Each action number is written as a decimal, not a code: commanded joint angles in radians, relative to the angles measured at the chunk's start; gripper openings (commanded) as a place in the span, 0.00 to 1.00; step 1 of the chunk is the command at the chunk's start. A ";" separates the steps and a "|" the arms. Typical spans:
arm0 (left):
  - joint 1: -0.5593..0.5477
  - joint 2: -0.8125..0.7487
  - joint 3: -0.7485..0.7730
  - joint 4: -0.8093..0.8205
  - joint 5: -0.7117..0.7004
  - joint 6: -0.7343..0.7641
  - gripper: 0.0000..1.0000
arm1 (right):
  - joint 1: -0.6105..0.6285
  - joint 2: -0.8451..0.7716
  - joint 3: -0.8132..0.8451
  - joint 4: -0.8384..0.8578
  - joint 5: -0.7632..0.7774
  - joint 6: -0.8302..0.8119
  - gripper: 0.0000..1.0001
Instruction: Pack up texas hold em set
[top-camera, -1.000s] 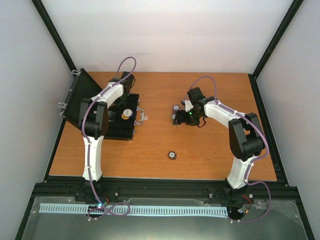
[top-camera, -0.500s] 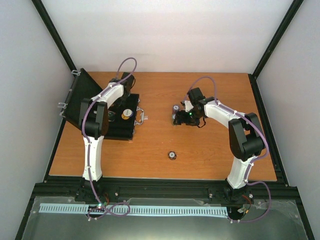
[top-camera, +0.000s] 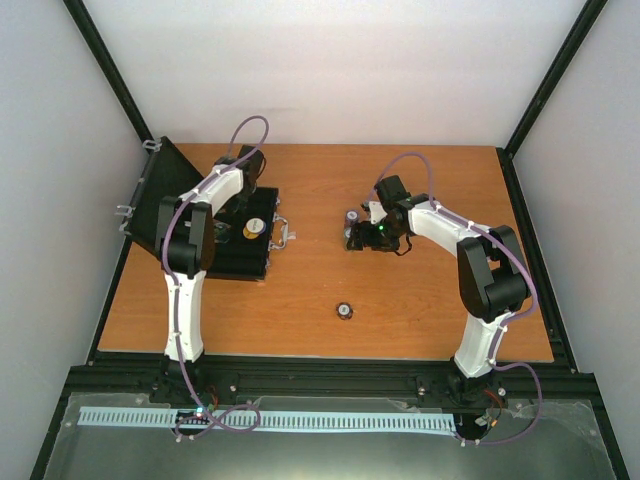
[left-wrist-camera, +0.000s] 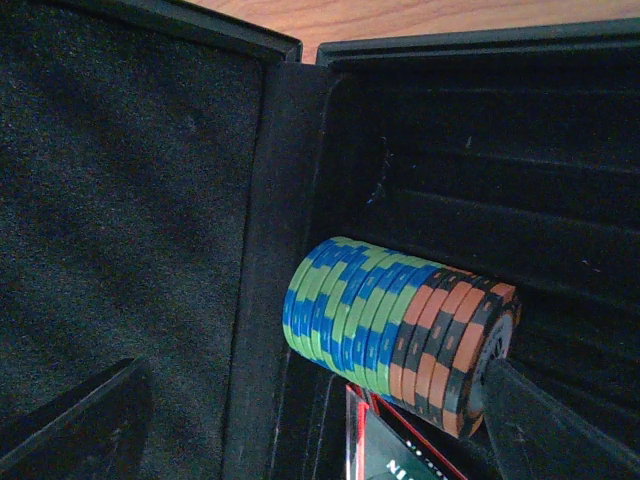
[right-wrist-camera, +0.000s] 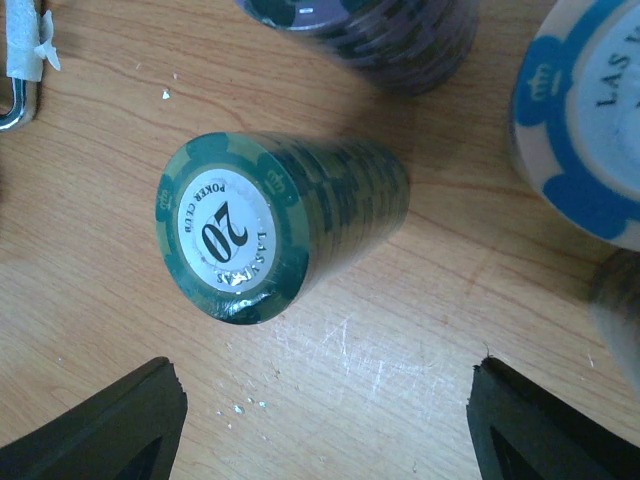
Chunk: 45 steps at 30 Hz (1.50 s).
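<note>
Case wall crowds chip row. We see left gripper, right gripper spread wide, empty; right above green stack.

One black case lies open on the tabletop, and there are two arms, the left arm and the right arm. The case holds one row of chips in two colour groups. On the wood are four grouped stacks, a green stack, a dark stack, a blue-and-white stack and a blurred stack, plus one lone stack.
</note>
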 joint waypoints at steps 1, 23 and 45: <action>0.011 -0.045 0.000 -0.006 0.003 -0.008 0.93 | -0.006 -0.018 -0.006 0.001 0.011 -0.015 0.79; 0.016 -0.297 -0.038 0.076 0.454 0.027 1.00 | -0.006 -0.044 0.025 -0.004 0.020 -0.033 1.00; 0.043 -0.606 -0.199 0.009 0.701 -0.002 1.00 | 0.202 -0.244 0.035 -0.233 0.185 -0.117 1.00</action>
